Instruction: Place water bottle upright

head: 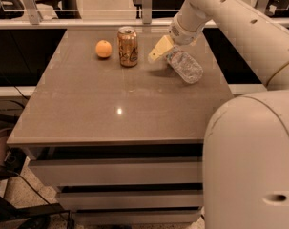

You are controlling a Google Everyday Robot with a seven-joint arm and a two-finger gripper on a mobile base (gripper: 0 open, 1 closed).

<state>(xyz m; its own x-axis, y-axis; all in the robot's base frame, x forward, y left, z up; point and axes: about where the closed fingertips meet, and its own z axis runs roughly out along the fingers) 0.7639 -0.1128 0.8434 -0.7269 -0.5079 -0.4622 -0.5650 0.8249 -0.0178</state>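
The water bottle (185, 67) is a clear ribbed plastic bottle. It lies on its side on the brown table (120, 104), at the back right. Its cap end points toward the gripper and is hidden. My gripper (159, 50), with yellowish tips, is low over the table at the bottle's upper left end, touching or very close to it. The white arm (215, 8) comes down to it from the upper right.
A gold soda can (128, 46) stands upright just left of the gripper. An orange (103, 48) lies left of the can. The robot's white body (251, 161) fills the lower right. A railing and glass run behind the table's far edge.
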